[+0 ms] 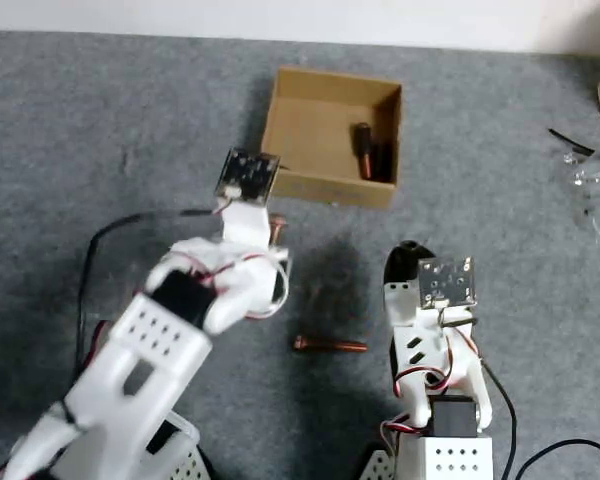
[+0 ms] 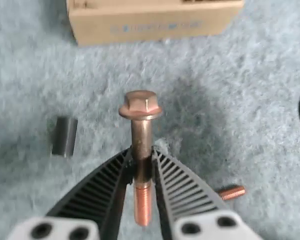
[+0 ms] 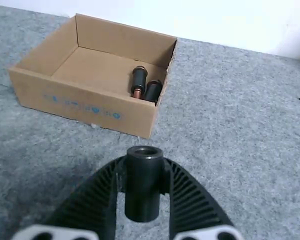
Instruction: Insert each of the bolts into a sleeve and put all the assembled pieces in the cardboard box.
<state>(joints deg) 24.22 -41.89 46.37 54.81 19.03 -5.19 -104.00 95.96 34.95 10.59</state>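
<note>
My left gripper [image 2: 141,153] is shut on the shank of a copper bolt [image 2: 141,125], hex head pointing away, held above the carpet just in front of the cardboard box [image 1: 288,183]. A loose black sleeve [image 2: 65,136] lies on the carpet beside it. My right gripper [image 3: 143,167] is shut on an upright black sleeve [image 3: 142,187], bore open upward, at the right in the high view [image 1: 408,264]. Another bolt [image 1: 328,344] lies on the carpet between the arms. Inside the box [image 3: 85,106] lie two assembled pieces [image 3: 140,82], [image 3: 152,91].
Grey carpet covers the table. Clear plastic pieces and thin wires [image 1: 590,170] lie at the far right edge. A black cable [image 1: 98,243] runs along the left arm. A white wall borders the back.
</note>
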